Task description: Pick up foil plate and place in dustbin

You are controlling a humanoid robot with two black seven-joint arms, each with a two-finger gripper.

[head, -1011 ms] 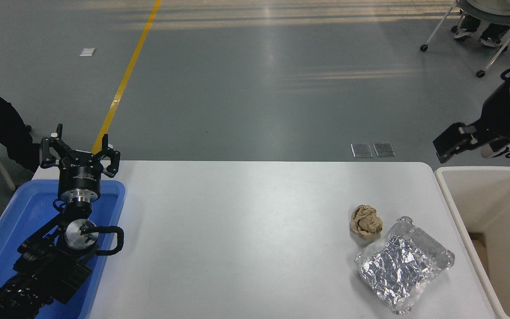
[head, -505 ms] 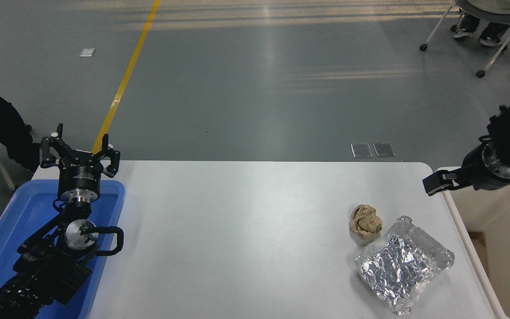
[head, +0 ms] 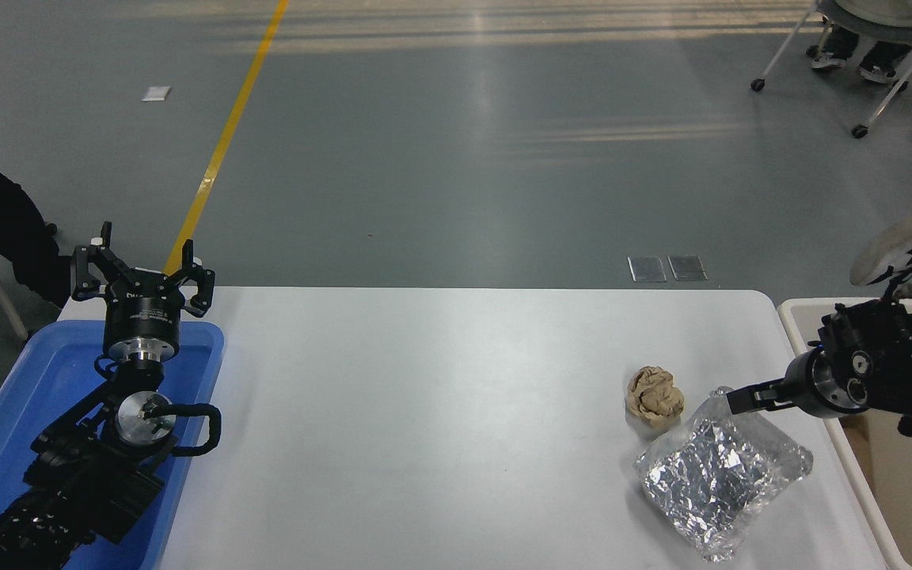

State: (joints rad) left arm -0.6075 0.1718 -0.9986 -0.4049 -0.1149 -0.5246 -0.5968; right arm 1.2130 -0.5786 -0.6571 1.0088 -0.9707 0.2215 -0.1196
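Head view: right gripper (head: pixel 741 395) has dropped from above the dustbin (head: pixel 800 317) rim to the far end of the foil plate (head: pixel 721 475), reaching in over the desk's (head: pixel 440 412) right edge. Its jaws look nearly closed, holding nothing; cannot tell if they touch the foil. Plate unmoved, near the desk's right near corner, just beside the bin. Count: one foil plate, one brown paper ball (head: pixel 655 396) just beyond it, one dustbin, one blue tray (head: pixel 195 372) at the left edge. Left gripper (head: pixel 142 273) parked over the tray, jaws spread, empty.
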